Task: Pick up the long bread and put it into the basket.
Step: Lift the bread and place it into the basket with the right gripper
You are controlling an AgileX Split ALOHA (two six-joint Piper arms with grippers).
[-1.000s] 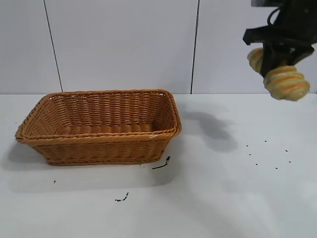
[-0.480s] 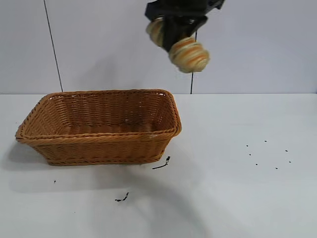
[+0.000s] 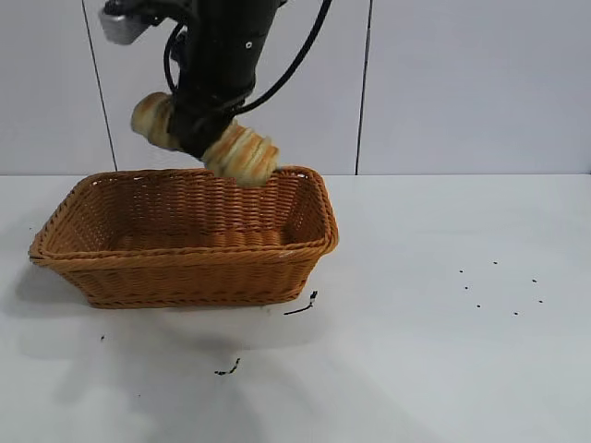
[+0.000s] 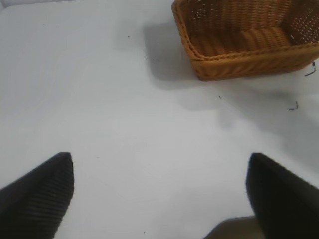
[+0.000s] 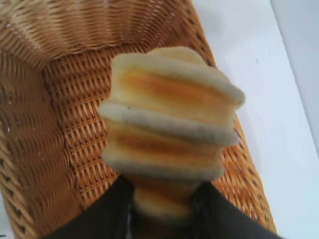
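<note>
The long bread [image 3: 242, 153], tan with golden-orange ridged stripes, hangs tilted in my right gripper [image 3: 199, 134], just above the back rim of the wicker basket [image 3: 185, 254]. In the right wrist view the bread [image 5: 169, 129] sticks out from between my shut right gripper [image 5: 164, 204], with the basket's floor [image 5: 65, 99] right below it. My left gripper [image 4: 159, 174] is open and empty over bare table, well away from the basket [image 4: 249, 55]. The left gripper does not show in the exterior view.
The basket stands on a white table in front of a white panelled wall. A small black scrap [image 3: 300, 305] lies by the basket's front right corner, another [image 3: 228, 369] nearer the front, and dark specks [image 3: 499, 286] lie at the right.
My right gripper has carried the bread from the far right, leftward and down, to just over the basket. The basket has not moved.
</note>
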